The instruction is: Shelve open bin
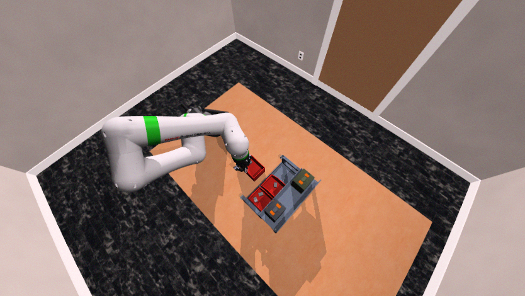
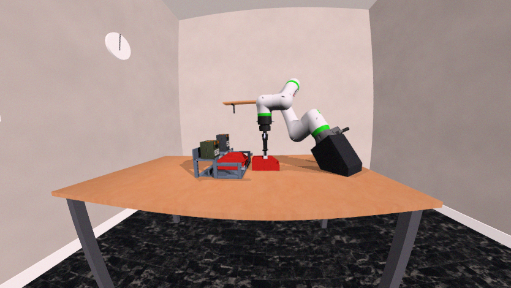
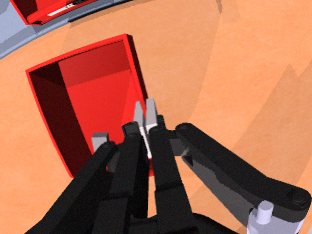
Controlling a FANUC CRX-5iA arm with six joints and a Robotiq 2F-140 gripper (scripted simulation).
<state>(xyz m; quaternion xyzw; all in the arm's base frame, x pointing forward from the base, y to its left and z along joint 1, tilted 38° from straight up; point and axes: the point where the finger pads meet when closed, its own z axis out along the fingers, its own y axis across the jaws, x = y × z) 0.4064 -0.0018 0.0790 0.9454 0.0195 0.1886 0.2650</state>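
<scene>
The red open bin (image 1: pixel 257 170) (image 2: pixel 265 163) (image 3: pixel 94 84) stands on the table (image 1: pixel 349 227) (image 2: pixel 250 193) beside the grey shelf (image 1: pixel 290 200) (image 2: pixel 200 168). A small grey part (image 3: pixel 100 140) lies in it. My gripper (image 1: pixel 240 168) (image 2: pixel 264 154) (image 3: pixel 148 111) points straight down with its fingers closed on the bin's thin side wall. Two red bins (image 1: pixel 260 198) (image 1: pixel 272 185) with grey parts stand in the shelf's lower row, and a bare grey place (image 1: pixel 284 172) lies beside them at the end nearest the bin.
Two dark boxes (image 1: pixel 303 180) (image 1: pixel 275 210) (image 2: pixel 209 148) stand on the shelf's upper board. The robot's black base (image 2: pixel 336 154) is at the table's back right. A small wall shelf (image 2: pixel 238 103) hangs behind the arm.
</scene>
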